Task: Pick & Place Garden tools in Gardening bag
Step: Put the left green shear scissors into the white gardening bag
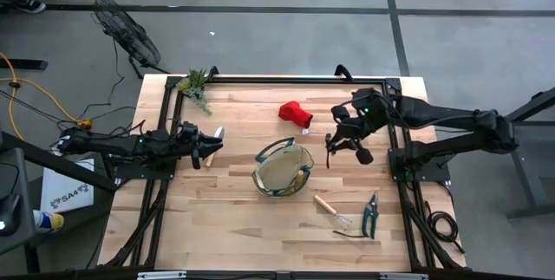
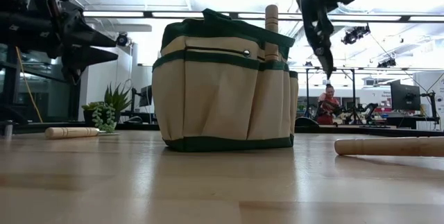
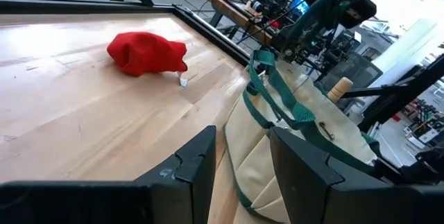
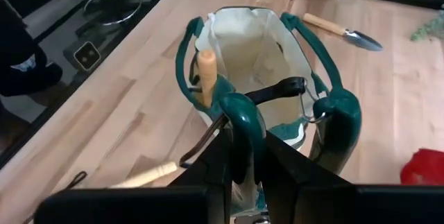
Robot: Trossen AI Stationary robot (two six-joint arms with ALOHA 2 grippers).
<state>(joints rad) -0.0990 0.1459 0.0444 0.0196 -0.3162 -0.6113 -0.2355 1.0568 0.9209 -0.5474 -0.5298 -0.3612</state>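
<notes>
Leafy plant sprig (image 1: 197, 85) at the table's (image 1: 234, 219) far-left corner; floor fan (image 1: 126, 32) beyond.

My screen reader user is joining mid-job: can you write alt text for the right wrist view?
The right hand holds green-handled pruners above the open tan canvas bag with green trim, a wooden handle already standing inside. A silver trowel lies beyond on the wooden table.
</notes>
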